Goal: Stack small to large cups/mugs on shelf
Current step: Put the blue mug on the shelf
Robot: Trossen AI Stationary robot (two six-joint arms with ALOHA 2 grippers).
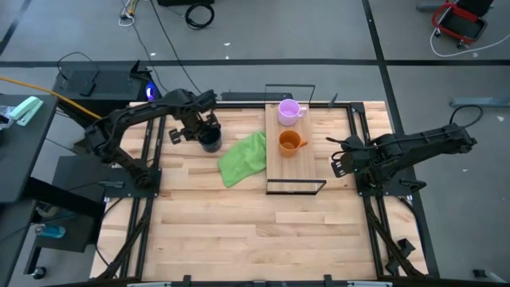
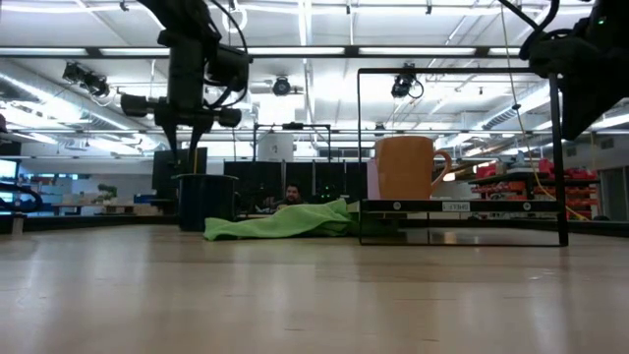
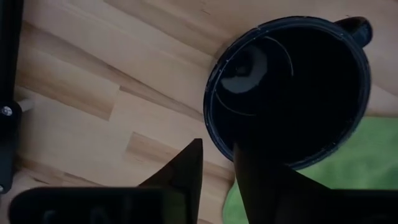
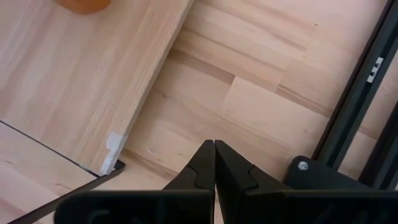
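High view: left gripper [image 1: 204, 134] down over the dark navy mug [image 1: 210, 141], standing upright on the tabletop [image 1: 239, 231] just beside the green cloth [image 1: 244, 157] and well apart from the shelf [image 1: 296, 167]. On the shelf already: pale purple mug [image 1: 288, 112] toward the far end, orange mug [image 1: 289, 142] near the middle, set apart from each other, not nested. In the left wrist view, fingers spread slightly and straddling the near rim of the dark mug, one finger [image 3: 186, 171] outside the wall, the other inside the mouth; not yet clamped, so far as can be judged. Handle [image 3: 354, 26] on the opposite side of the rim, clear of the fingers. Likely rigid and glazed, hence slippery and breakable if dropped; probably light enough for a rim pinch, wall between the two pads, away from the handle; firm squeeze advisable before lifting, with a level carry to avoid swinging. Risk: a tilt under an off-centre grip, or brushing the cloth on the way over. Right gripper [image 4: 214, 163] pressed together, holding nothing, parked above the tabletop beside the shelf's corner at the right side.
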